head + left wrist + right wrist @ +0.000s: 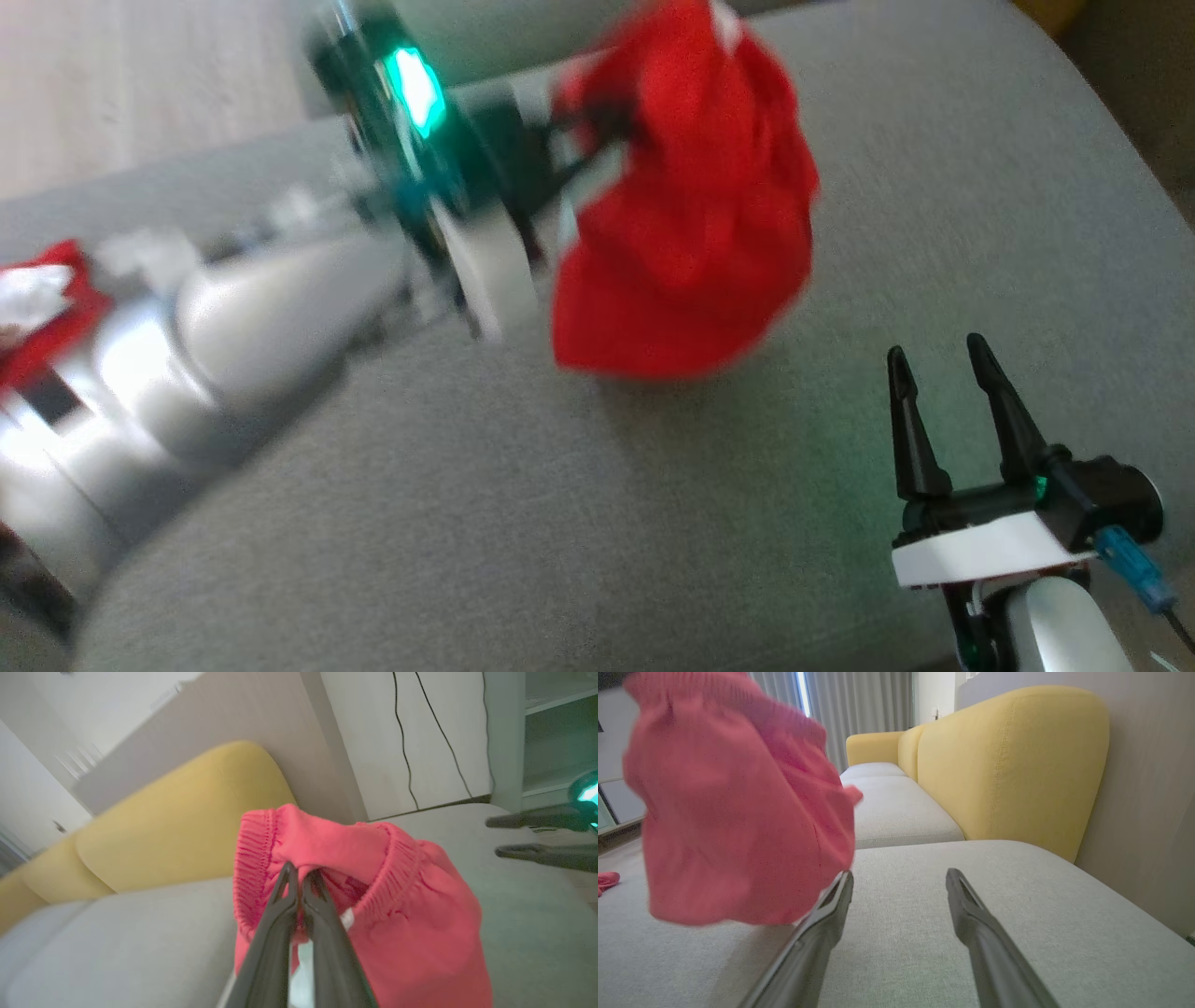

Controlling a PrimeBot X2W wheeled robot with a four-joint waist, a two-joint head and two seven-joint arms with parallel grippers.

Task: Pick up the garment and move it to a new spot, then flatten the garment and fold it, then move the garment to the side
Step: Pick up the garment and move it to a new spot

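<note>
**Grey seat, red garment held up in left gripper**

Grey fabric seat (579,523) across most of head view, with pale wood floor (112,84) past its far edge. Yellow backrest (1008,765) behind, beige wall (1148,788) beside it.

Garment (691,215): hangs bunched over seat, ahead and to left of right gripper (936,347). Long axis near vertical, ribbed band on top, loose end down. Lower edge at or just over seat; contact not clear.

Left gripper (299,872): fingers pressed together, clamped on a fold just inside band. Right gripper: fingers apart, nothing between, low over seat.

Left wrist view adds ribbing and stitching of band, small white tag (346,918) inside it, two black cables (406,765) down wall. Right wrist view adds grey curtain (859,704) and further seats along sofa. Head view blurred around left arm; second red cloth (79,289) at left edge.
</note>
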